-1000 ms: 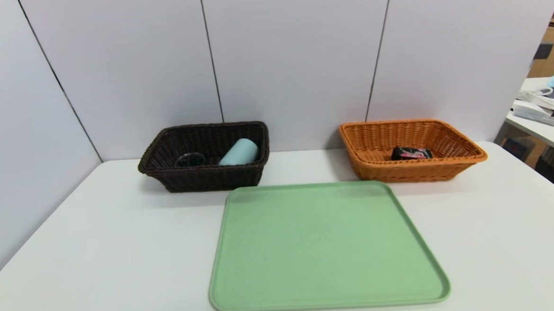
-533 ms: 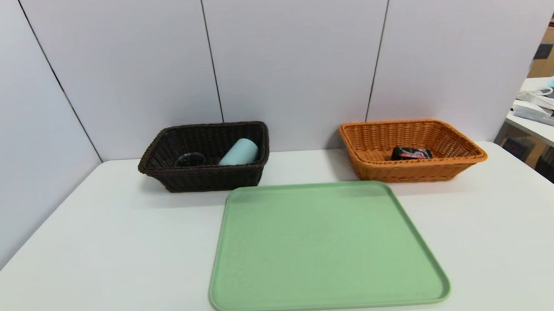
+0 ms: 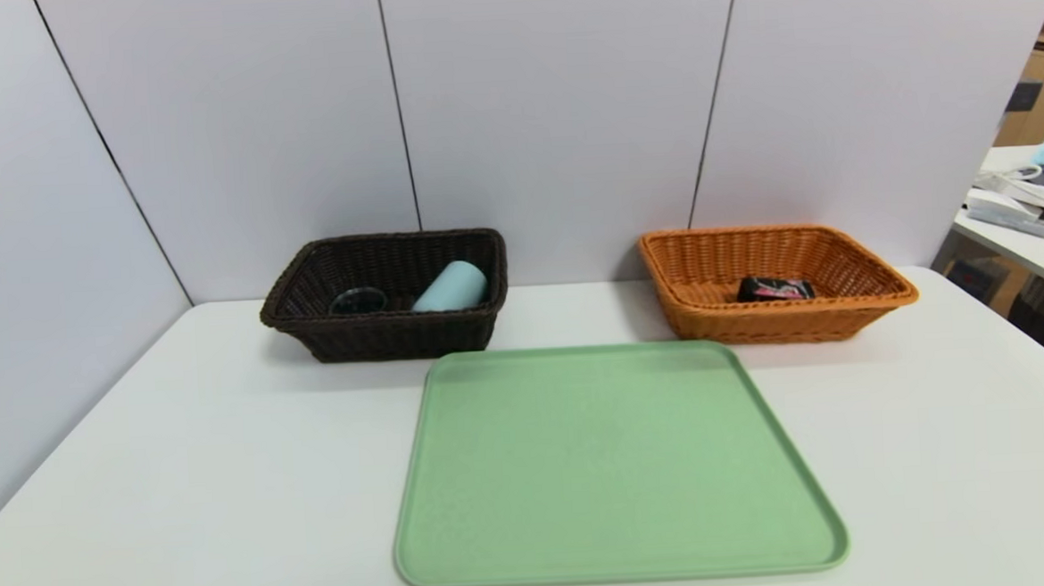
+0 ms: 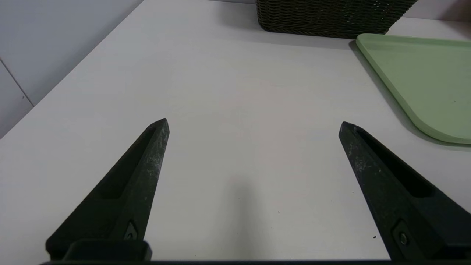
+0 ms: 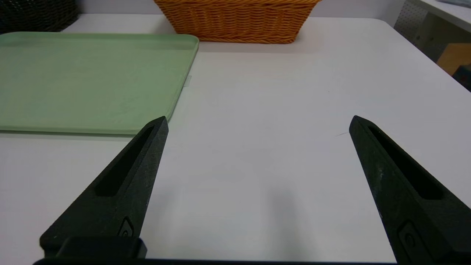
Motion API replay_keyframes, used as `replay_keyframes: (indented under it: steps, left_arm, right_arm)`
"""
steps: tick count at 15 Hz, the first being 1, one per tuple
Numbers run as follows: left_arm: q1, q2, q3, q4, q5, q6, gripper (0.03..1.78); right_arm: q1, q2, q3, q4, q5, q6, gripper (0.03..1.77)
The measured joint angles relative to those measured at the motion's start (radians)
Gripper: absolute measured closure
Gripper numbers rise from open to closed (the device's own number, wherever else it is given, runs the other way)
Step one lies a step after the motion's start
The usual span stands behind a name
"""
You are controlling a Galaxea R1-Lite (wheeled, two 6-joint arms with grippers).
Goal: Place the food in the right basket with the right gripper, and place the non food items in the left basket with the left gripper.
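The dark brown basket (image 3: 381, 336) at the back left holds a pale blue cylinder (image 3: 450, 288) lying on its side and a dark round lid (image 3: 357, 300). A black and pink snack packet (image 3: 774, 289) lies in the orange basket (image 3: 880, 297) at the back right. Nothing rests on the green tray (image 3: 612, 467) between them. Neither gripper shows in the head view. My left gripper (image 4: 253, 125) hangs open over bare table left of the tray (image 4: 423, 77), holding nothing. My right gripper (image 5: 258, 122) hangs open over bare table right of the tray (image 5: 88, 81), also holding nothing.
Grey wall panels close off the back and left of the white table (image 3: 184, 489). A second table with clutter (image 3: 1031, 204) stands off to the right, past the table's right edge. The orange basket (image 5: 239, 22) and dark basket (image 4: 331, 16) show ahead of the wrists.
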Motion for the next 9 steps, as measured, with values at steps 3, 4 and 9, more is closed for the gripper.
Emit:
replay_keyframes:
  steps: [3,4,9]
  left_arm:
    - [0.0,0.0,0.0,0.0,0.0,0.0,0.15]
    - [0.0,0.0,0.0,0.0,0.0,0.0,0.14]
    - [0.0,0.0,0.0,0.0,0.0,0.0,0.13]
  right_arm:
    - [0.0,0.0,0.0,0.0,-0.001,0.002,0.1]
    - [0.0,0.0,0.0,0.0,0.0,0.001,0.1]
    - [0.0,0.0,0.0,0.0,0.0,0.001,0.1]
